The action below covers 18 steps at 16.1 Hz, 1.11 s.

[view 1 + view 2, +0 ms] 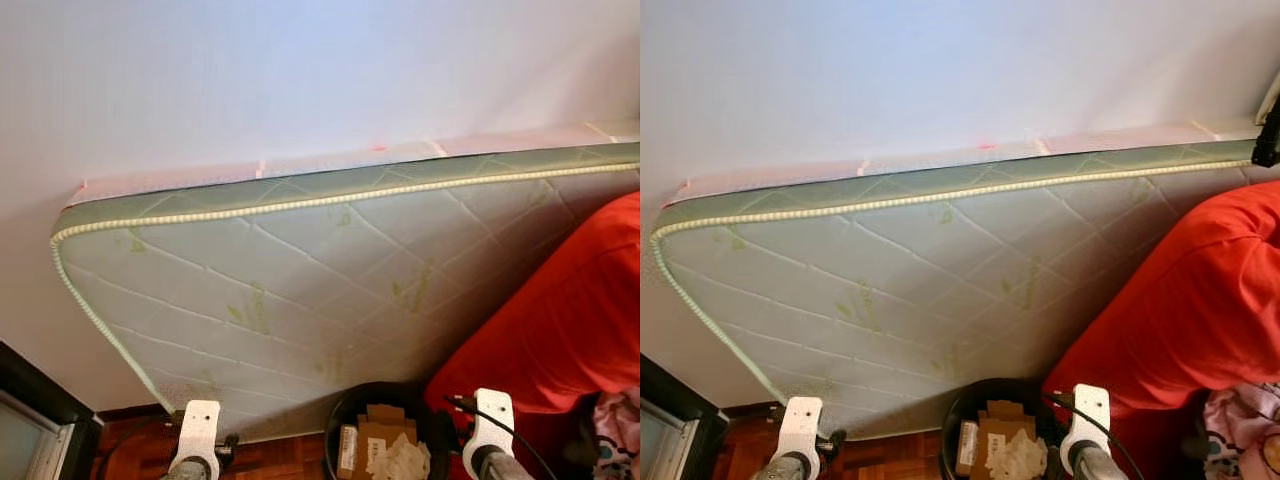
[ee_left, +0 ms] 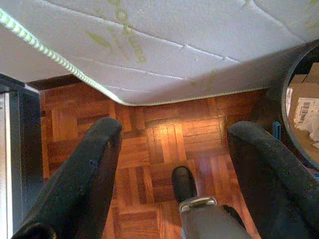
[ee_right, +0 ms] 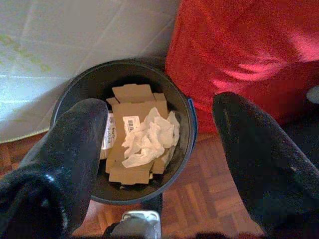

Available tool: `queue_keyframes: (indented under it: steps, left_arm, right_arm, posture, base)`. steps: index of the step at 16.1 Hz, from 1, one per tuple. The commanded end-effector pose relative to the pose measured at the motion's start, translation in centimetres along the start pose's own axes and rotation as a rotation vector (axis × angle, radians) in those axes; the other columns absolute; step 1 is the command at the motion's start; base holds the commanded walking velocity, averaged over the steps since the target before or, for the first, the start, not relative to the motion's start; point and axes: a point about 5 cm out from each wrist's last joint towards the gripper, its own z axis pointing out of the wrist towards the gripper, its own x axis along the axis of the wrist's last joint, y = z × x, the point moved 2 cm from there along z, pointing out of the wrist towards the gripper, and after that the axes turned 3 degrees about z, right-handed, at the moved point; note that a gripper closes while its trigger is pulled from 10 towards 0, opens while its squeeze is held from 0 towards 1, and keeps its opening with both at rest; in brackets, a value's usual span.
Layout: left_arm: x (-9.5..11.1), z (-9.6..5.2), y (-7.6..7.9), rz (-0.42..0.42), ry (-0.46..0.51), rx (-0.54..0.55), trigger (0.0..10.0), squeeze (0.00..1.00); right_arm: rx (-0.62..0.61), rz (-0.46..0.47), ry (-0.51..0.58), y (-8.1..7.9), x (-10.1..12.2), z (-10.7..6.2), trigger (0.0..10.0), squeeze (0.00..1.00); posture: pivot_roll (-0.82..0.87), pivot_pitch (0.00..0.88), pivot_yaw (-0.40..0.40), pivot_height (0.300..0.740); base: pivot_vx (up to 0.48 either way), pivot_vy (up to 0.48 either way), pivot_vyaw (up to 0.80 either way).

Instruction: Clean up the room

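Observation:
A black round trash bin (image 3: 185, 102) stands on the parquet floor, holding flat cardboard pieces (image 3: 132, 97) and crumpled white paper (image 3: 149, 139). My right gripper (image 3: 159, 109) hovers above the bin, open, with nothing between its fingers. My left gripper (image 2: 174, 130) is open too and hangs over bare parquet (image 2: 164, 134), close to the lower corner of a mattress. In the left eye view the bin (image 1: 345, 415) sits at the bottom between my two white wrist brackets, left (image 1: 197, 430) and right (image 1: 490, 420).
A large quilted white-green mattress (image 1: 300, 280) leans against the white wall. A red cloth-covered piece of furniture (image 1: 560, 330) stands right of the bin, with pink patterned fabric (image 1: 620, 420) below it. A dark frame (image 1: 30, 410) stands at the lower left.

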Motion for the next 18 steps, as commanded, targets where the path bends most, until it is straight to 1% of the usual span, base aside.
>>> queue_keyframes:
  steps: [1,6,9,13,18]
  left_arm:
    - [-0.9,-0.2,0.0,0.022,-0.038,-0.004,10.0,0.00]
    - [-1.4,-0.3,0.5,0.011,-0.067,-0.005,10.0,0.00]
    - [-2.1,-0.5,0.4,0.004,-0.092,-0.002,10.0,0.00]
    - [-2.2,-0.5,-0.2,-0.007,-0.098,0.015,10.0,0.00]
    - [-2.7,-0.7,-1.0,-0.013,-0.114,0.028,10.0,0.00]
  right_arm:
    - [-0.022,0.019,-0.042,0.4,-1.1,-0.2,10.0,0.00]
    - [-0.042,-0.003,-0.084,1.3,-1.8,-0.5,10.0,0.00]
    - [-0.024,-0.011,-0.061,0.8,-1.1,-0.3,10.0,0.00]
    - [-0.011,-0.008,-0.053,0.6,-0.7,-0.1,10.0,0.00]
    - [-0.019,-0.008,-0.053,0.9,-0.5,-0.1,10.0,0.00]
  posture:
    - [-0.11,0.000,0.015,0.740]
    - [-0.09,0.000,-0.013,0.740]
    - [-0.08,0.000,-0.023,0.740]
    - [-0.07,0.000,-0.028,0.740]
    - [-0.06,0.000,-0.039,0.740]
  base:
    - [0.000,0.000,0.00]
    - [0.000,0.000,0.00]
    - [0.000,0.000,0.00]
    - [0.000,0.000,0.00]
    - [0.000,0.000,0.00]
